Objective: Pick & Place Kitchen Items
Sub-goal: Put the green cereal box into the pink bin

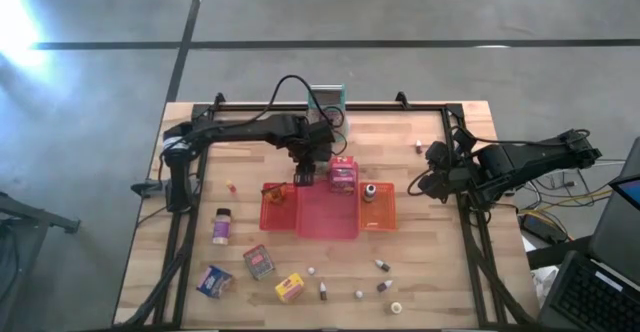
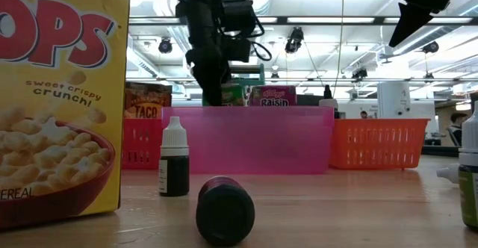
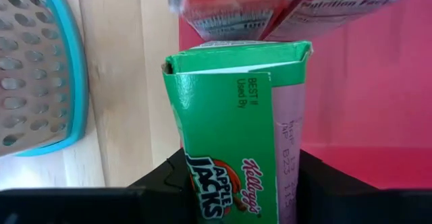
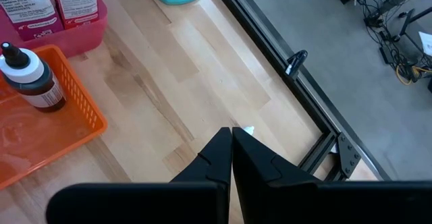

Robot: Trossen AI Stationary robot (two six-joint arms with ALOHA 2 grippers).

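- Green Apple Jacks box (image 3: 233, 136): held between the left gripper's (image 1: 304, 172) dark fingers, upright in the left wrist view; in the high view it sat at frame centre, over the far left corner of the pink tray (image 1: 325, 217).
- Red box (image 3: 233, 8) and pink raisin box (image 1: 342, 175): stood side by side just beyond the green box, at the pink tray's far edge.
- Dark bottle with white cap (image 4: 30, 75): upright in the orange tray (image 1: 378, 212), right of centre in the high view.
- Taco box (image 2: 147, 100): in the red tray (image 1: 277, 208), left of the pink tray.
- Loose items, lower part of the high view: jar (image 1: 221, 225), red-topped box (image 1: 259, 262), blue box (image 1: 214, 281), yellow box (image 1: 289, 288), several tiny bottles (image 1: 381, 265) lying apart on the table (image 1: 430, 292).
- Low view foreground: cereal box (image 2: 60, 98) at left, small white-capped bottle (image 2: 174, 158) upright, dark-capped bottle (image 2: 225, 211) lying on its side.
- Teal-rimmed mesh holder (image 3: 37, 69): at the table's far edge, some way beyond the pink tray.
- Right gripper (image 4: 231, 140): fingers pressed together, holding nothing, above bare wood near the table's right edge.
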